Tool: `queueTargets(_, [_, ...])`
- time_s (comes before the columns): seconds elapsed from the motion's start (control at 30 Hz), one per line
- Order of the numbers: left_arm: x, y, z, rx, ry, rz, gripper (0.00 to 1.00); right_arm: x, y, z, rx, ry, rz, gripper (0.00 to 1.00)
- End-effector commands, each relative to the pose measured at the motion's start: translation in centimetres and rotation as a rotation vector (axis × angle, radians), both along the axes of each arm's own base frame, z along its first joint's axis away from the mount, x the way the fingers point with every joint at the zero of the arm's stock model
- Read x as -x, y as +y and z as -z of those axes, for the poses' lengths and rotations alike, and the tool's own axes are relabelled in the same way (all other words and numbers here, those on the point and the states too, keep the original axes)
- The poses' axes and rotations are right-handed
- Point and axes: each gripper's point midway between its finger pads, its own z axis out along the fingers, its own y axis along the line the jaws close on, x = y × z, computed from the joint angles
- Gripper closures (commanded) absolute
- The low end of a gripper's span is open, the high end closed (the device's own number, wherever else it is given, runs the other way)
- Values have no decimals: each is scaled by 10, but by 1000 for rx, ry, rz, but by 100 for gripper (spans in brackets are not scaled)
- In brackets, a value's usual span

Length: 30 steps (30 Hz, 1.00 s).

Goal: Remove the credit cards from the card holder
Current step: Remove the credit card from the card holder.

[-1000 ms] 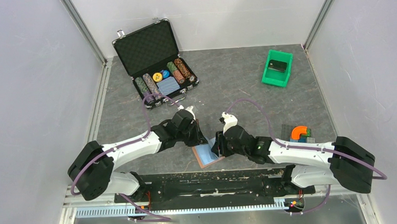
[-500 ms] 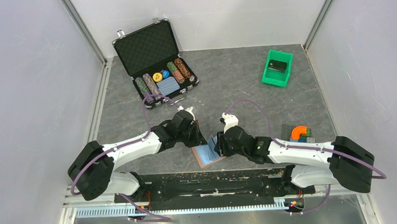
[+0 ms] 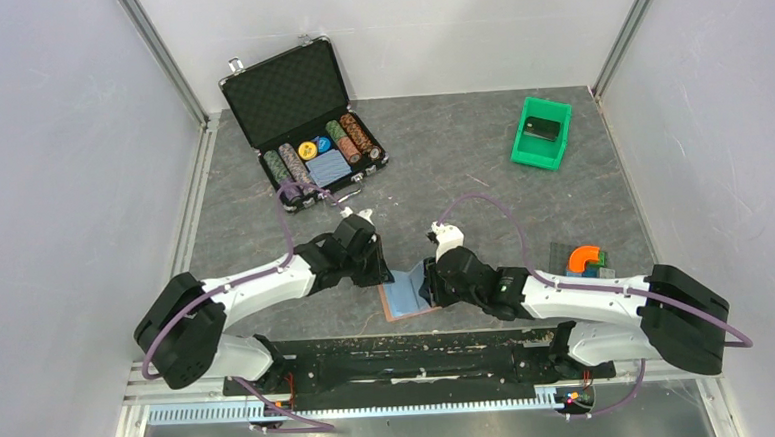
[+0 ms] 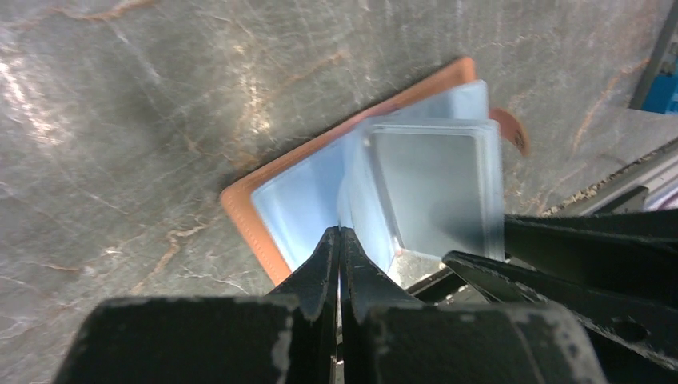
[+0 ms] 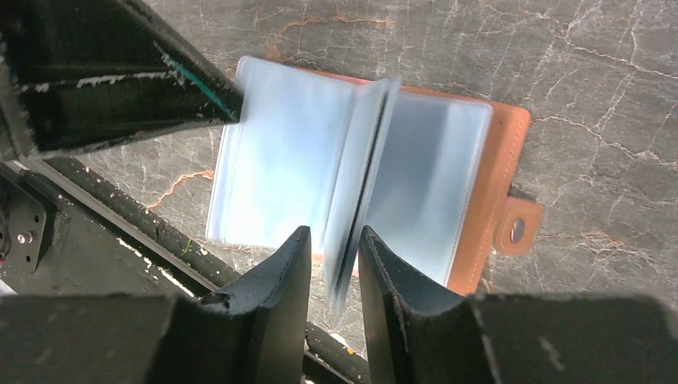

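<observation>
The card holder (image 3: 405, 298) lies open near the table's front edge, brown outside (image 5: 488, 172) and light blue inside (image 4: 300, 204). Its clear leaves stand fanned up. A dark grey credit card (image 4: 436, 180) shows through one leaf. My left gripper (image 3: 380, 273) is shut, its tips (image 4: 340, 234) pinching the outer edge of a blue leaf. My right gripper (image 3: 428, 281) comes in from the other side. Its jaws (image 5: 332, 234) stand narrowly apart around one upright leaf (image 5: 360, 184), with a small gap on each side.
An open black case of poker chips (image 3: 303, 118) stands at the back left. A green bin (image 3: 540, 132) holding a black block is at the back right. Orange and coloured pieces (image 3: 586, 259) sit at the right. A black rail (image 3: 411, 352) runs just below the holder.
The right gripper's jaws have narrowed around the upright leaf. The holder's raised leaves have swung a little and the holder lies flatter. The left gripper stays shut.
</observation>
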Motion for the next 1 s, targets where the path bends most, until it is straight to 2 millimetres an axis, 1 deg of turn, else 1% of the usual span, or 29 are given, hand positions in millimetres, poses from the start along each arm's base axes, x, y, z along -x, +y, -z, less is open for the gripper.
queueTargets(0.0, [-22,10,-3,-71,-68,9,98,-6,21,-25,-99,-38,-13,70])
queueTargets(0.1, [-26,15,0,-82,-59,1,97,-2,24,-22,-116,-20,-21,67])
queueTargets(0.2, [-24,15,-3,-69,-41,6,82,-2,26,-22,-126,-13,-22,66])
queueTargets(0.23, [-22,15,-5,-63,-38,6,76,-2,26,-24,-128,-17,-21,67])
queueTargets(0.33, [-18,15,-10,-44,-29,0,62,-5,26,-27,-129,-31,-12,71])
queueTargets(0.43, [-15,15,-15,-35,-18,2,53,-7,26,-30,-131,-41,-9,74])
queueTargets(0.67, [-14,6,-36,18,-34,30,47,-6,29,-31,-148,-37,-14,79])
queueTargets(0.73, [-14,3,-43,41,-40,36,45,-6,30,-32,-156,-37,-13,78])
queueTargets(0.8, [-14,-2,-49,70,-46,51,43,-6,31,-33,-172,-42,-16,74])
queueTargets(0.9, [-12,-8,-51,99,-43,72,41,-5,32,-35,-184,-42,-17,70])
queueTargets(0.97, [-11,-11,-50,112,-32,80,40,-6,32,-35,-185,-42,-12,72])
